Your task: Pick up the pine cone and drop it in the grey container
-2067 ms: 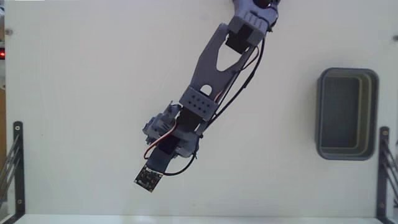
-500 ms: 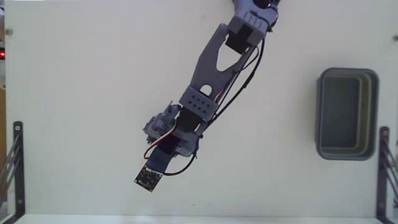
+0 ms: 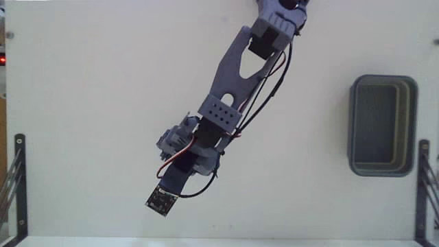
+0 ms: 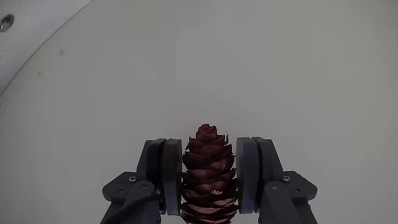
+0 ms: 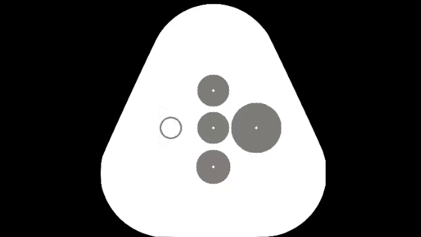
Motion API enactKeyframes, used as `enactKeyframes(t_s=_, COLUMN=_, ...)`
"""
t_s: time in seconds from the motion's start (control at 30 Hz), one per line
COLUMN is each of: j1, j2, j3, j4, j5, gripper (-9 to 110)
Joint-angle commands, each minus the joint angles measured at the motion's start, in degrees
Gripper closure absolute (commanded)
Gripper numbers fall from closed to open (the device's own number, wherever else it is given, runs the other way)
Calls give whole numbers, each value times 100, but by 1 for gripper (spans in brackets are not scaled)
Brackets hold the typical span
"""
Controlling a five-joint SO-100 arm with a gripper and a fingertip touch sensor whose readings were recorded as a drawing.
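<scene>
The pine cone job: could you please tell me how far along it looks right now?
Done: in the wrist view, the gripper is shut on the pine cone, one finger against each side. In hand: the fixed view shows the arm over the lower middle of the table, far from the grey container at the right edge. Left: carry the cone across and release it into the container, which looks empty.

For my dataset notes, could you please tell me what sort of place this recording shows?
Probably a tabletop robot test bench: a bare white table, one small grey arm holding a pine cone in its jaws, and a grey container at the right of the fixed view.
</scene>
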Motion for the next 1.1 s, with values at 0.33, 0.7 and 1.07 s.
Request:
enactKeyframes(t_s=0.33, j1=29, j2=-260, j3=-1944, j4=1226, j5=9, gripper=56)
enactKeyframes(t_s=0.7, j1=29, j2=-240, j3=-1868, j4=1170, j5=9, gripper=56)
enactKeyframes(t_s=1.07, j1=29, j2=-240, j3=-1868, j4=1170, j5=9, gripper=56)
